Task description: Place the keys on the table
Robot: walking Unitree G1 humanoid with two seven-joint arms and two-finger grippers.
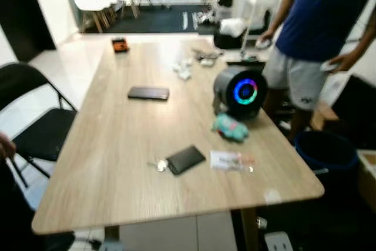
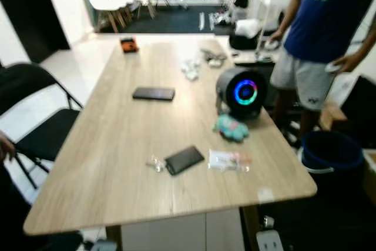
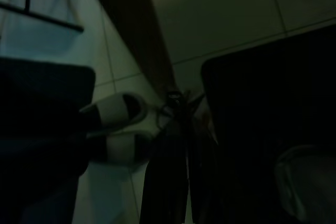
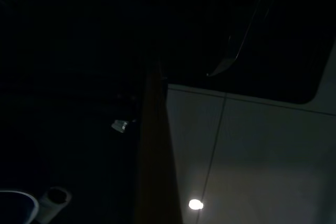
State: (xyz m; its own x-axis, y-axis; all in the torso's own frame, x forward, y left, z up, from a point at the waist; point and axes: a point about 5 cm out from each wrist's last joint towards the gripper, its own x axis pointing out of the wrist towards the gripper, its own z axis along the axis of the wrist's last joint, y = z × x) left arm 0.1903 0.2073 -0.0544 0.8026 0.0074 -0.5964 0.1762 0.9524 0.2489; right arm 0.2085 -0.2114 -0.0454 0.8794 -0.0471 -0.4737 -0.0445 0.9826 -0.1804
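Note:
The long wooden table (image 1: 117, 145) stretches away in front of me. In the dark left wrist view, my left gripper (image 3: 181, 109) hangs low over the tiled floor. Its black fingers (image 3: 165, 177) are pressed together on a small dark bunch with a ring, the keys (image 3: 176, 98), at their tips. The right wrist view is very dark. It shows floor tiles and a table leg (image 4: 153, 150), and I cannot make out how that gripper stands. Near the table's front lie a black wallet (image 1: 185, 159) and a small silver object (image 1: 158, 164) touching it.
On the table are a round speaker with a blue ring (image 1: 241, 91), a teal toy (image 1: 230, 127), a clear packet (image 1: 230, 160), a black phone (image 1: 148, 93) and an orange item (image 1: 120, 44). A person in a blue shirt (image 1: 320, 10) stands at the right by a blue bin (image 1: 326, 148). A black folding chair (image 1: 41, 133) is on the left.

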